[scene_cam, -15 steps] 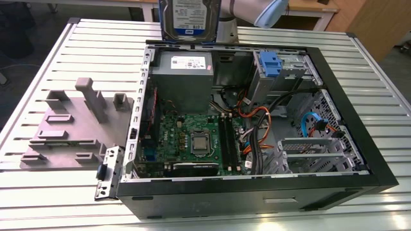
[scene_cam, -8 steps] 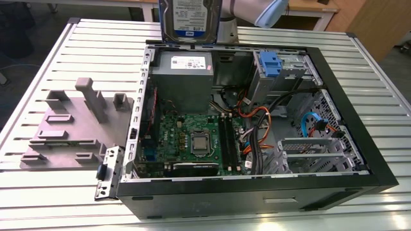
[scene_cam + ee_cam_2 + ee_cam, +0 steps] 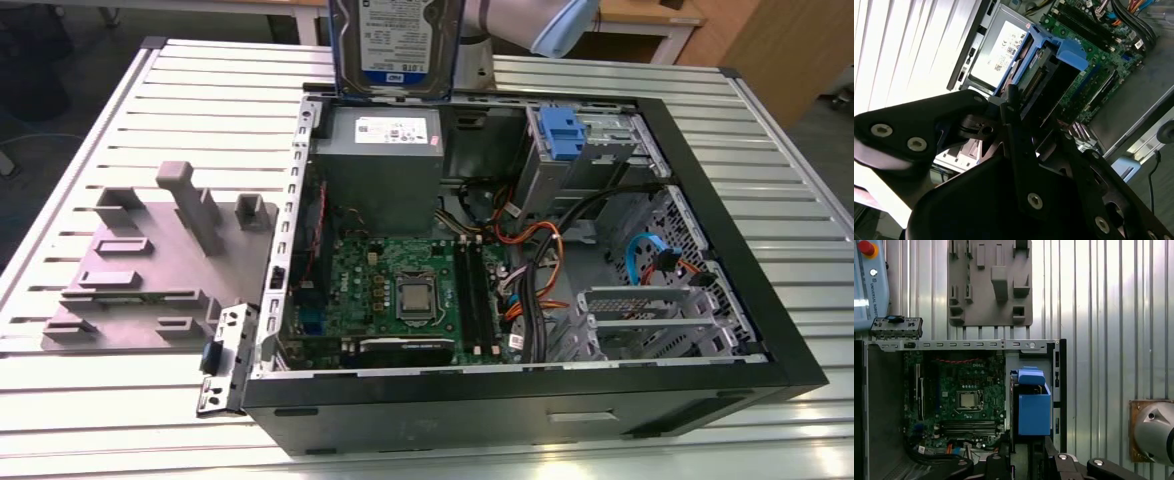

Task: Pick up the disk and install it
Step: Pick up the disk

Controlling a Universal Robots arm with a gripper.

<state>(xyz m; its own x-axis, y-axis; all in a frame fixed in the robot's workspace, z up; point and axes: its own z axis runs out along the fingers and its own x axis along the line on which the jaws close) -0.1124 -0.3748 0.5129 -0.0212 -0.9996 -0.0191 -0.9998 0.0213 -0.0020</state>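
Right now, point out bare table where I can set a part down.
Bare table slats run along the case on the exterior view's right, and between the grey fixture and the far edge. Crowded: inside the case, with cables, board, and the disk above.

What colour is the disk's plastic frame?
The flat silver disk's plastic frame is blue; see first wrist view.

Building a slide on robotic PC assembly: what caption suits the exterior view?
The disk, held upright above the open computer case, over its grey power supply.
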